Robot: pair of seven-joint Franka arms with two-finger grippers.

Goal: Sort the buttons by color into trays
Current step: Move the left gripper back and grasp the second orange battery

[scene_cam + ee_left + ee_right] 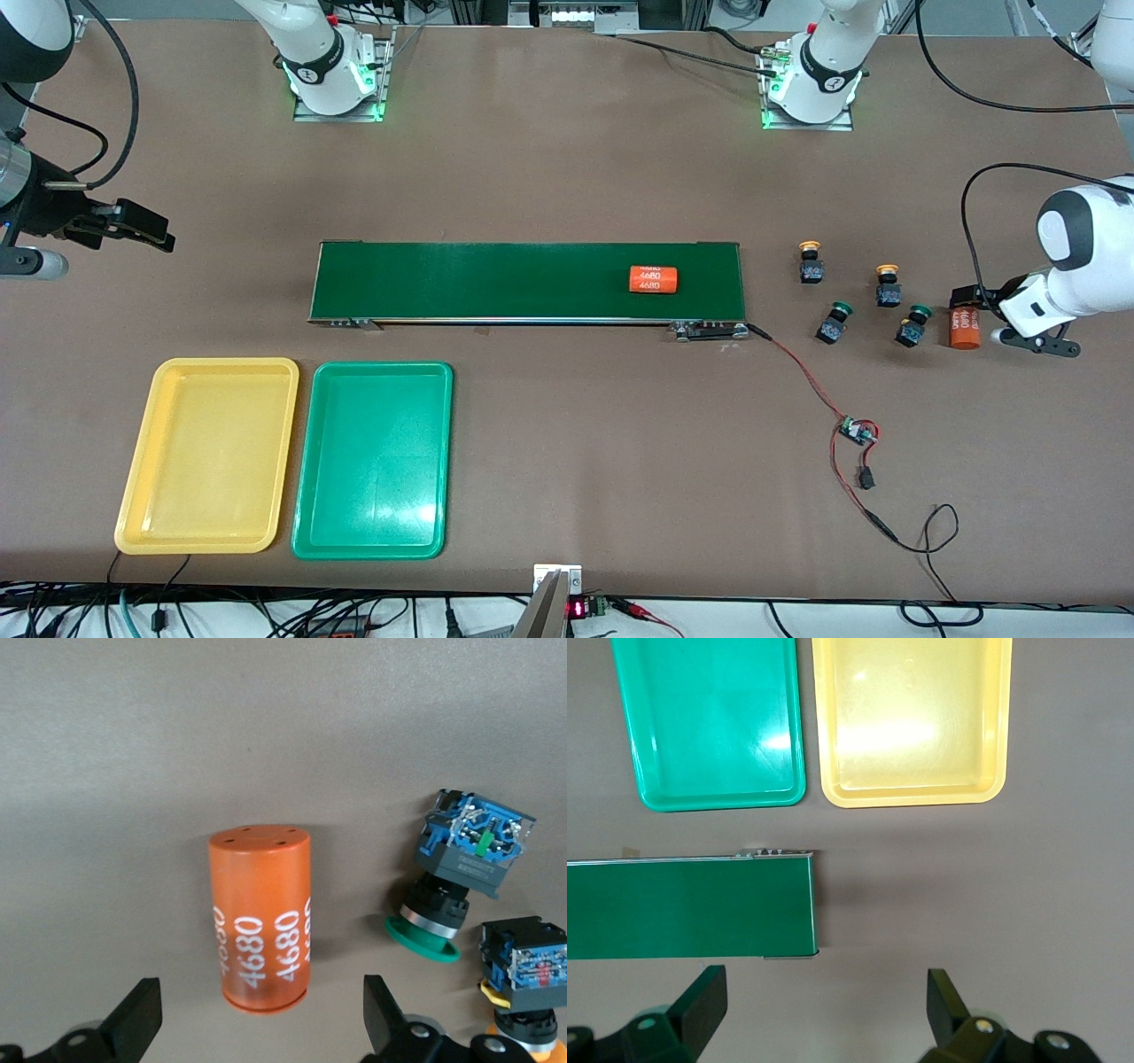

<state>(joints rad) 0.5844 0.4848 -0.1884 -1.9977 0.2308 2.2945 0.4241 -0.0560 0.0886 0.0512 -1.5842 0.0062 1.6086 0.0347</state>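
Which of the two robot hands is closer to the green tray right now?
The right gripper. It hovers open by the conveyor's end, the green tray at that same end. The left gripper is open around an orange cylinder at the table's other end.

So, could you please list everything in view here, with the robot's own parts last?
Yellow-capped buttons: two, at the left arm's end of the table.
Green-capped buttons: two, nearer the front camera than the yellow-capped pair.
Orange cylinders: two, one lying on the belt, one beside the buttons under the left tool.
Conveyor belt: one, dark green, mid-table.
Yellow tray: one, toward the right arm's end.
Green tray: one, beside it.
Wired circuit board: one.
Left tool: open, over a cylinder.
Right tool: open, waiting.
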